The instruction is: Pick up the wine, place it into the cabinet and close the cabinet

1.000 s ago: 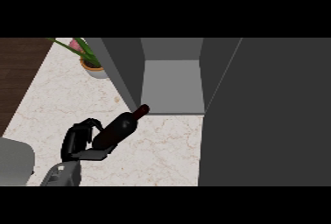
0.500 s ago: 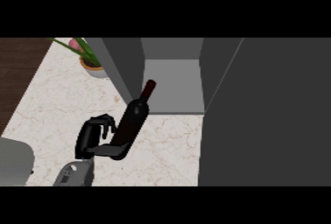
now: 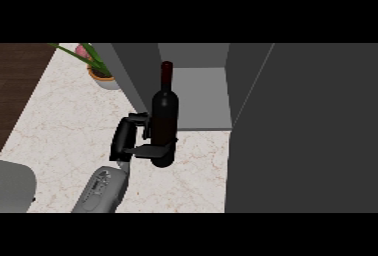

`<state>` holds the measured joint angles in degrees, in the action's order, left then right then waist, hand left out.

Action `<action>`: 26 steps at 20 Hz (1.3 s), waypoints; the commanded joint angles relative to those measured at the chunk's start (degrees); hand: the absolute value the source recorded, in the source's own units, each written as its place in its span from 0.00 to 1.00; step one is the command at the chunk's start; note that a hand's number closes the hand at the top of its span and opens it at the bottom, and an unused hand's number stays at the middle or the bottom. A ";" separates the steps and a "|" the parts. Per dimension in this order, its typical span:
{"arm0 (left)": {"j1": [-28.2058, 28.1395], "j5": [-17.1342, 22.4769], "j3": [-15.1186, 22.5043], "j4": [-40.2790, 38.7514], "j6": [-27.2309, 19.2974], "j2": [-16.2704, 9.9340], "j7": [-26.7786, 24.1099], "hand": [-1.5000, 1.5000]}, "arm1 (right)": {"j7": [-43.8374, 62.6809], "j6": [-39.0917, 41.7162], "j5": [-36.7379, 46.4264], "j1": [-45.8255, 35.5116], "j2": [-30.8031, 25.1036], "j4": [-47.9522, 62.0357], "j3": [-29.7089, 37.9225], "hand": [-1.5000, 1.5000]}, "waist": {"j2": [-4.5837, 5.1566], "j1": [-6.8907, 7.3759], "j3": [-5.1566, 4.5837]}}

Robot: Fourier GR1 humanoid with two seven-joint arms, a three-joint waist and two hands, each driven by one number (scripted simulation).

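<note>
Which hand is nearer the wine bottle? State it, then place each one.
Left. The left hand is curled round the lower part of the wine bottle, in front of the open cabinet. The right hand does not show.

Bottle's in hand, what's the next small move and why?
Probably ease the wine bottle forward onto the open cabinet's shelf. The left hand holds it low, just in front of the opening, its neck already over the shelf, with the door swung aside.

There are no words, numbers or signs to read here. The tall dark glass wine bottle (image 3: 165,117) shows no label with letters. The grey cabinet (image 3: 193,98) and the pale marble surface (image 3: 66,125) have no writing on them either.
</note>
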<state>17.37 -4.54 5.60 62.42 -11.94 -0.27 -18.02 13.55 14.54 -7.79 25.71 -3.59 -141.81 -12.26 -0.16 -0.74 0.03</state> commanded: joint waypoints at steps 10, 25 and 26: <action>10.76 2.92 10.78 -2.37 -12.02 0.19 10.75 1.00 | 1.19 1.25 -6.50 2.64 0.34 -6.04 2.17 0.00 | 0.14 -0.63 -0.04; 18.93 -0.68 15.74 -14.16 -23.69 0.10 17.49 1.00 | -0.07 3.96 -8.85 0.49 -0.70 -3.08 4.69 0.00 | 0.87 -3.21 -0.03; 18.89 -1.06 16.30 -13.72 -23.80 0.09 19.01 1.00 | -1.24 4.18 -8.45 1.10 -0.08 -2.04 4.22 0.00 | 0.65 -2.74 0.00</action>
<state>24.56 -4.66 21.20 57.83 -38.60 -3.50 -3.56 10.69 18.35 -9.68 25.36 -3.47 -139.82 -8.69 -1.05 -1.47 0.77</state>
